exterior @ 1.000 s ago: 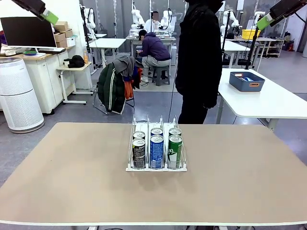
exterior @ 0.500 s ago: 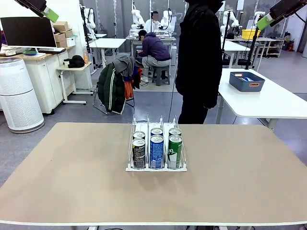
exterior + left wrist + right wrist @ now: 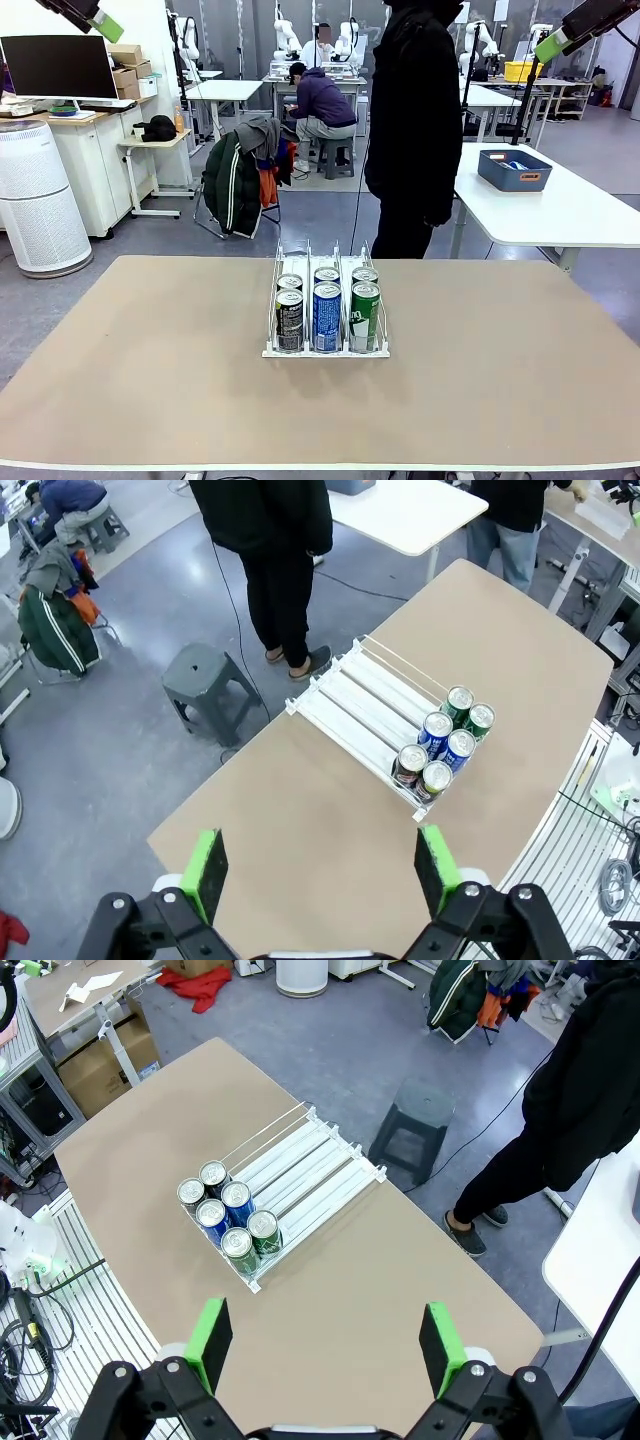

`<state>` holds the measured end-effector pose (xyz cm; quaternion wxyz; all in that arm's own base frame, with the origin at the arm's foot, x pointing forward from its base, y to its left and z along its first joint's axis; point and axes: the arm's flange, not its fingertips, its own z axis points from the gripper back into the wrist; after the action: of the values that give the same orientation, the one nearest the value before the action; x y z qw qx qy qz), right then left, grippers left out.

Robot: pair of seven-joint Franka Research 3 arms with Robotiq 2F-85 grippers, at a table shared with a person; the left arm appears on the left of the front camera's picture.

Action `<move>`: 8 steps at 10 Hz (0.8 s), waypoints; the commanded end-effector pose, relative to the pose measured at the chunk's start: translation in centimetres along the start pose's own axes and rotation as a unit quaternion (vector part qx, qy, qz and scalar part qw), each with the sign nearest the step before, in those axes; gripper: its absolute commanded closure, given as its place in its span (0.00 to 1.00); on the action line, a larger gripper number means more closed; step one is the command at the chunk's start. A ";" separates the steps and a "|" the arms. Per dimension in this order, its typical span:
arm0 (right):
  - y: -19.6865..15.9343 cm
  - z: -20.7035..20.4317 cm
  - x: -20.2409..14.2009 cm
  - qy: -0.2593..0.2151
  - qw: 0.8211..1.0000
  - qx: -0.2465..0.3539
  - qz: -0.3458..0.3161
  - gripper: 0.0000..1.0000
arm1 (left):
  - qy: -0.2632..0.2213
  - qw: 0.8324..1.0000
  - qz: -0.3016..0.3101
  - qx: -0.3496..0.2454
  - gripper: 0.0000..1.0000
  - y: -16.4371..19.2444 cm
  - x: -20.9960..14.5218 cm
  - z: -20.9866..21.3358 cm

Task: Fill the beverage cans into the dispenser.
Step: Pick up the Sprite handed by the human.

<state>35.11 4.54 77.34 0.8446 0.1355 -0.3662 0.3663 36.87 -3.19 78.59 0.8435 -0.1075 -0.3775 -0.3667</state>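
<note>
The white wire dispenser (image 3: 325, 352) sits mid-table with several beverage cans upright at its near end, in two rows across its three lanes: black (image 3: 289, 320), blue (image 3: 327, 317) and green (image 3: 365, 316) in front. High above the table, my left gripper (image 3: 98, 20) is at the top left and my right gripper (image 3: 560, 38) at the top right. The left wrist view looks down past the open left gripper (image 3: 322, 870) onto the dispenser (image 3: 365, 700) and cans (image 3: 440, 745). From the right wrist, the open right gripper (image 3: 325, 1343) hangs well off to the side of the dispenser (image 3: 300, 1160) and cans (image 3: 228, 1215). Neither holds anything.
A person in black (image 3: 415, 120) stands at the table's far edge, behind the dispenser. A grey stool (image 3: 420, 1110) is on the floor beside them. A blue bin (image 3: 514, 169) rests on a separate white table at the right. The tan table (image 3: 150, 380) is bare around the dispenser.
My left gripper has drifted slightly upward at the top left corner. The cans, dispenser, person and right gripper have not moved.
</note>
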 end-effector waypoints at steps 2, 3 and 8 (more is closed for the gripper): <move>0.1 0.0 0.1 -0.002 1.000 0.000 -0.004 0.00 | 0.042 0.999 0.006 0.004 0.00 -1.7 1.2 1.1; 0.1 0.0 0.1 -0.002 1.000 0.000 -0.004 0.00 | 0.035 0.999 -0.003 0.000 0.00 -2.2 1.5 1.7; 0.1 0.0 0.1 -0.002 1.000 0.000 -0.004 0.00 | 0.010 0.999 -0.039 -0.011 0.00 -4.7 1.7 2.5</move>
<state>35.11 4.54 77.34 0.8446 0.1355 -0.3662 0.3663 33.18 -6.32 81.75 0.8363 -0.0951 -0.3701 -0.3931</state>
